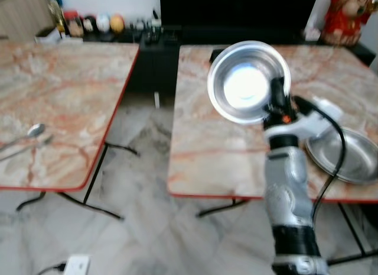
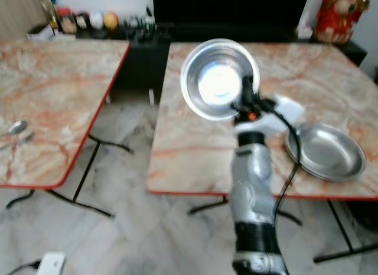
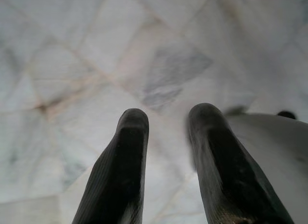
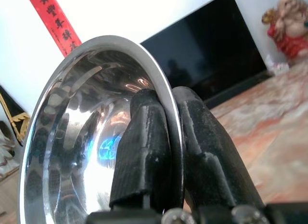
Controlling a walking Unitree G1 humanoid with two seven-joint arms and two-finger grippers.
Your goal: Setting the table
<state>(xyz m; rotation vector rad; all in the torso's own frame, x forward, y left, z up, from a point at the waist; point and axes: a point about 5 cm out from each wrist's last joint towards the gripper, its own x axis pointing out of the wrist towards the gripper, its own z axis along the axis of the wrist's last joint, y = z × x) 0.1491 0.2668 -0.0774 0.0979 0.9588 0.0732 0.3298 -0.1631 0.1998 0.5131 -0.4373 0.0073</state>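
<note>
Currently steel bowl [image 1: 248,81] being held above right table [image 1: 201,162], rim clamped by right tool [image 4: 166,137]; left tool [image 3: 166,137] hanging apart. Bowl being best lowered level, clear of plate [image 1: 345,154].

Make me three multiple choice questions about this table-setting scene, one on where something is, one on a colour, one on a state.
1. Where does the steel plate lie?
A. on the right table
B. on the left table
C. on the floor

2. What colour is each table's edge?
A. blue
B. red
C. green

3. How is the right gripper?
A. open, holding nothing
B. shut on a spoon
C. shut on the steel bowl

Answers:
1. A, it rests near that table's front edge.
2. B, a red rim runs along both marble tops.
3. C, a finger sits either side of the bowl's rim.
</note>
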